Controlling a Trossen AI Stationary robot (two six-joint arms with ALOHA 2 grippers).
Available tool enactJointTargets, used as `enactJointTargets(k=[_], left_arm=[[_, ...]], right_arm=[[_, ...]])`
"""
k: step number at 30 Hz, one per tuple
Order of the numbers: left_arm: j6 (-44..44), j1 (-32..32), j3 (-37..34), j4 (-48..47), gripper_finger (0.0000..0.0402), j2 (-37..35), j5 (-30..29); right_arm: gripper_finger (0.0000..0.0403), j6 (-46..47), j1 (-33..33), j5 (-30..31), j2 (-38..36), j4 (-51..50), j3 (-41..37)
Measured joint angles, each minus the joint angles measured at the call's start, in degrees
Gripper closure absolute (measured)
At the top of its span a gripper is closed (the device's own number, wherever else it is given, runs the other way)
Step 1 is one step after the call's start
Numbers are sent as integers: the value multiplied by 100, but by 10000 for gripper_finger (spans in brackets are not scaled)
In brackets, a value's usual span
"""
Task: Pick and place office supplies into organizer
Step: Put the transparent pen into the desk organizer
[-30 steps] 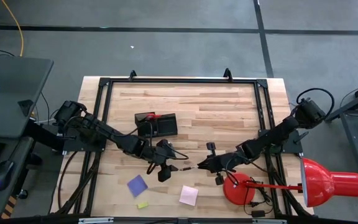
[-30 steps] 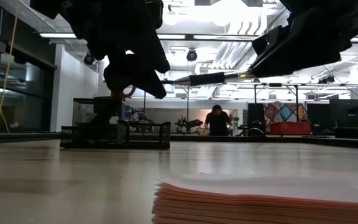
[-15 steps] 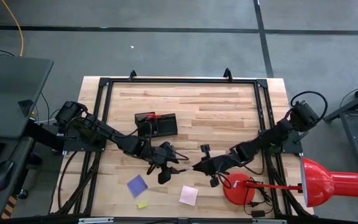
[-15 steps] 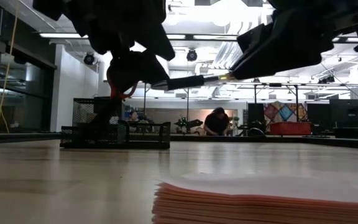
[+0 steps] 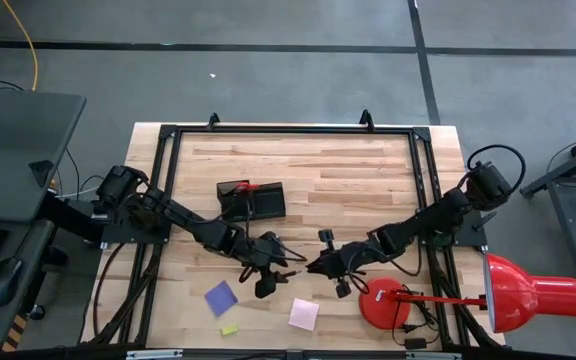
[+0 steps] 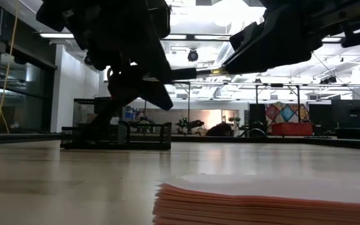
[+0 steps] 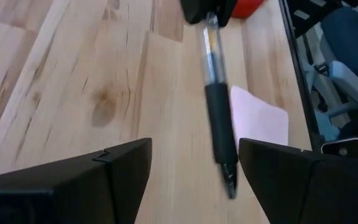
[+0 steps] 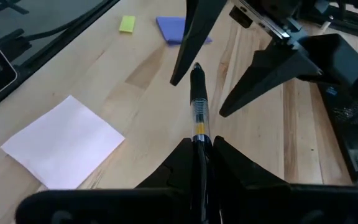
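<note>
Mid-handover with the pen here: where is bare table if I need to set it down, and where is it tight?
Bare wood: the wide stretch between the organizer and the table's far rail, on to its right side. Crowded: the near strip, with the blue-purple pad, yellow piece, pink pad, lamp base, and left gripper meeting right gripper.

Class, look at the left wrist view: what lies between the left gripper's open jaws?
The pen, held by the right gripper, reaches between the left gripper's jaws, not yet touching either.

Overhead camera straight down on table (image 5: 368, 165), low camera level across it, both wrist cameras close on pen (image 7: 218, 109).
</note>
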Motion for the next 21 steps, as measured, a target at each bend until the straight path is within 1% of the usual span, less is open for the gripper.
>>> enactJointTargets(k=[2,4,10,14,17,21], left_arm=[[0,0,0,11,187,0,-6],[29,0,0,51,210,0,5],[62,0,0,131,307,-2,45],[66,0,0,171,375,-2,120],[66,0,0,144,379,-2,170],[75,0,0,136,350,-2,92]], right_arm=[[377,0,0,-7,0,-4,0],[378,2,-4,-26,0,-4,0],[374,2,-2,-30,0,-16,0],[378,7,0,-25,0,-20,0],[377,9,-2,-19,0,-24,0],[369,48,0,48,0,-30,0]])
